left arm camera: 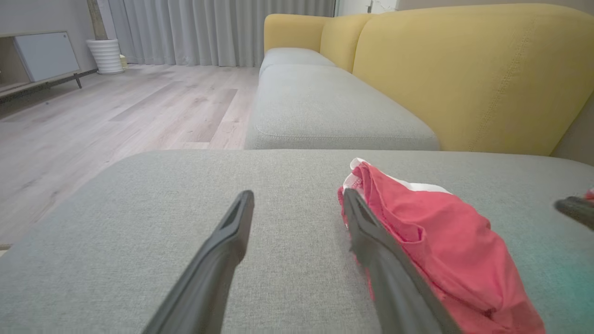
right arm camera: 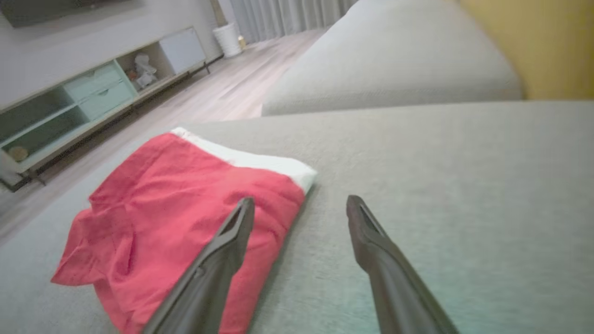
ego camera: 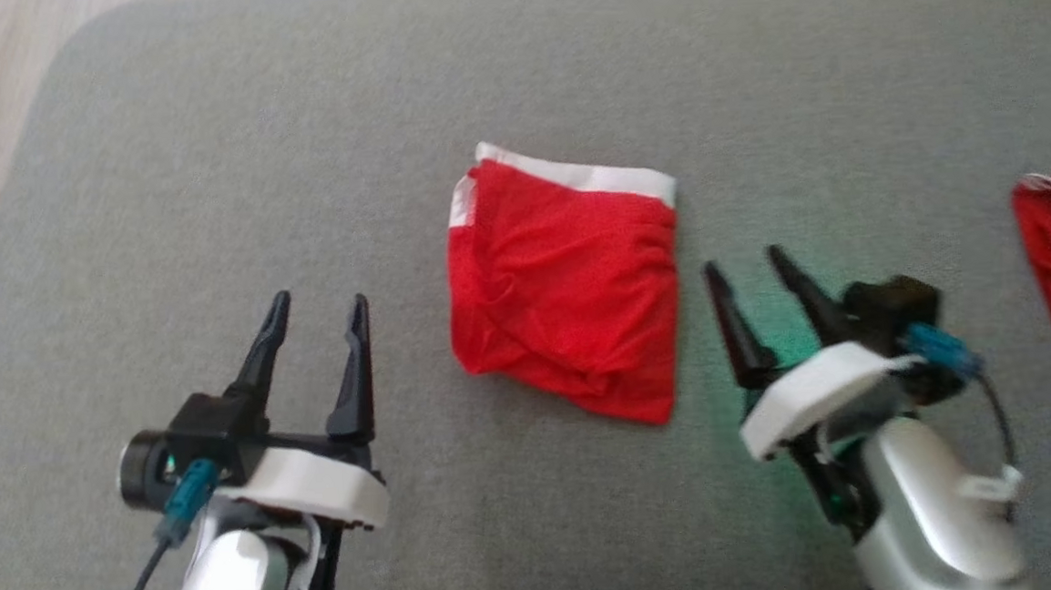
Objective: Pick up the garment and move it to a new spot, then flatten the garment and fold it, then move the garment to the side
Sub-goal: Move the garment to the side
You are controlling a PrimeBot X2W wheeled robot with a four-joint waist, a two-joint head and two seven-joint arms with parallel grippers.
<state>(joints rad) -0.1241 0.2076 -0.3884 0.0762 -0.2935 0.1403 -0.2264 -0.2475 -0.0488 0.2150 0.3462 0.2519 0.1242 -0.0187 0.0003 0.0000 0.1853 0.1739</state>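
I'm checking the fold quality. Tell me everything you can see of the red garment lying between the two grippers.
The garment is red, of thin, soft-looking cloth, with a white waistband along its far edge. It is folded into a rough square and lies flat but wrinkled, with creases and a lumpy near edge. It rests on the grey cushion, between the open left gripper and the open right gripper. In the head view, both stand just off its sides, apparently not touching it.

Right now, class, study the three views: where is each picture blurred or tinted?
Head view: soft all over, green glow on the cushion by the right gripper. Left wrist view: near fingers blurred, teal tint lower right. Right wrist view: garment and yellow backrest smeared.
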